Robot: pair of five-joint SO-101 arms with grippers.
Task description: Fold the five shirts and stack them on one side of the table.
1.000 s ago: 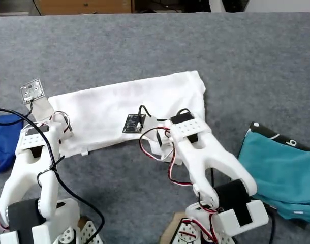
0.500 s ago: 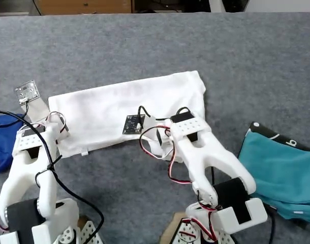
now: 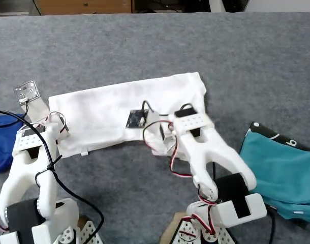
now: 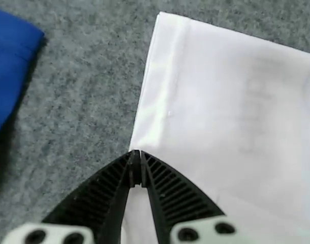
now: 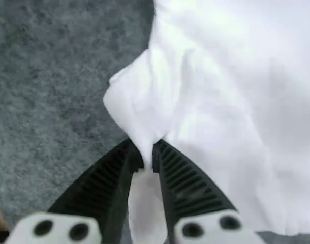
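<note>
While the white shirt (image 3: 119, 109) lies as a long band across the middle of the table (image 3: 145, 46), its near edge is pinched at one place. My right gripper (image 5: 147, 152) is clenched on a bunched fold of the hem; my left gripper (image 4: 136, 170) is shut at the shirt's left edge.

Change: over the last half second my right arm has edged upward, carrying the hem with it; my left arm has held still. I judge the lengthwise fold has begun on the right side only, so the band may skew unless the left follows.

Material: thin, limp white cloth, smooth where flat, puckered at my right jaws. The table cover is grey and felt-like.

A blue shirt (image 3: 2, 140) lies at the left edge, a teal shirt (image 3: 282, 175) to the right.
</note>
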